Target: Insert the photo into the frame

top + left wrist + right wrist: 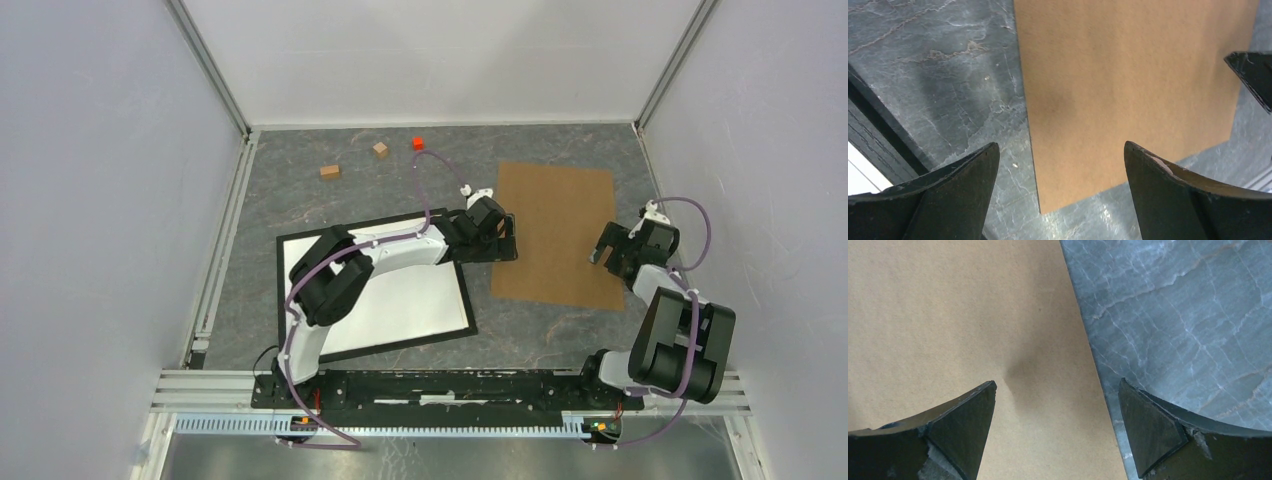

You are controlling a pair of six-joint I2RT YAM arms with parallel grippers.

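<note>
- We see the left gripper (1061,145), jaws spread wide and empty, over the brown sheet's (555,230) left edge.
- The right gripper (1058,381), jaws equally wide and empty, hovers over its opposite edge.
- The frame (868,132) lies flat on the worktop (300,190), left of the left jaws.

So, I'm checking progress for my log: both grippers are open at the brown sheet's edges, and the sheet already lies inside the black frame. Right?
Not quite: the brown sheet is not inside the black frame. The top view shows it flat on the table to the frame's right, bare table between them. The left gripper and right gripper are open at its edges.
</note>
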